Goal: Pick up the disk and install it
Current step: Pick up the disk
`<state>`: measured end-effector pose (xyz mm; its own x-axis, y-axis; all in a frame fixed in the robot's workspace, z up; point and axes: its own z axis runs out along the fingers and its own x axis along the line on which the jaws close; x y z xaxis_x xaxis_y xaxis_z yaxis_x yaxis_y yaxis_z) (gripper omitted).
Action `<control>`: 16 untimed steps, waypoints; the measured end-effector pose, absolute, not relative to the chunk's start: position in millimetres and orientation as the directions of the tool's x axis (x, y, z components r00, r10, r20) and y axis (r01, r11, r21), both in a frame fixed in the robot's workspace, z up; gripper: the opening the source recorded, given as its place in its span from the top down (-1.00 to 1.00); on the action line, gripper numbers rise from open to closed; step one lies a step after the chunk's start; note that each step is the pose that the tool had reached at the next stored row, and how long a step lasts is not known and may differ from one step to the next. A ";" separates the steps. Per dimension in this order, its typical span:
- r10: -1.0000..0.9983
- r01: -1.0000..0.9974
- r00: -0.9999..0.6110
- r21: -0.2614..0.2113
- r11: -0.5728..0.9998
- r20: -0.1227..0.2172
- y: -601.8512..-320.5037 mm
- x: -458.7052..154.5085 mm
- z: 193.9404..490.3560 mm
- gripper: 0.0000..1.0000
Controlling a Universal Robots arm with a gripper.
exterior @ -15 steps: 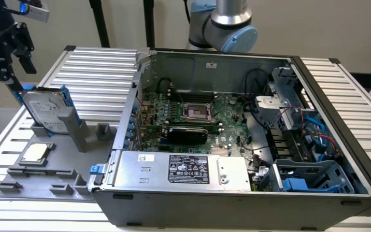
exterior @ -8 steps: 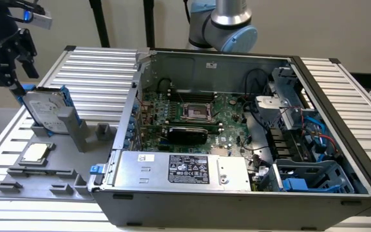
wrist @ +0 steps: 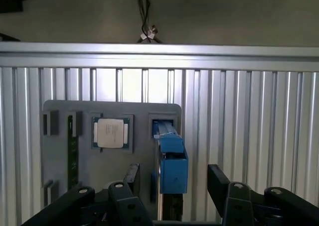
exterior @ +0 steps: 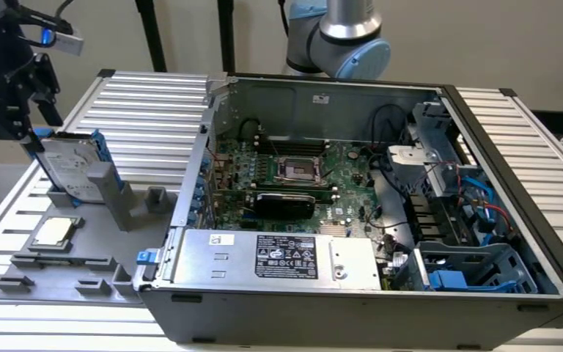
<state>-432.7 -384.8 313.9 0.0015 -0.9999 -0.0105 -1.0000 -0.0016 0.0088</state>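
Note:
The disk (exterior: 67, 167) stands on edge in a slot of the grey fixture plate (exterior: 76, 273) at the exterior view's left. It is silver with a white label and blue rails. In the wrist view I look down on its blue rail (wrist: 172, 167). My gripper (exterior: 17, 121) hangs just above the disk's upper corner. It is open, and its black fingers (wrist: 132, 178) stand either side of the rail without touching it, the gripper (wrist: 174, 183) centred on the rail.
A square CPU chip (exterior: 52, 232) lies on the same plate beside the disk. The open computer case (exterior: 193, 147) sits to the exterior view's right, with motherboard (exterior: 292, 172), a silver power supply (exterior: 281, 257) and a blue drive bay (exterior: 468, 268). A ribbed aluminium table (exterior: 149, 103) lies underneath.

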 end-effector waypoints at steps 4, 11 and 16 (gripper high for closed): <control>-1.000 -1.000 0.001 0.009 -0.002 -0.011 -384.8 -433.0 306.5 -0.31; -1.000 -1.000 0.002 0.009 -0.002 -0.011 -385.4 -434.9 293.8 -0.31; -1.000 -1.000 0.001 0.009 -0.002 -0.011 -386.4 -435.6 286.4 -0.31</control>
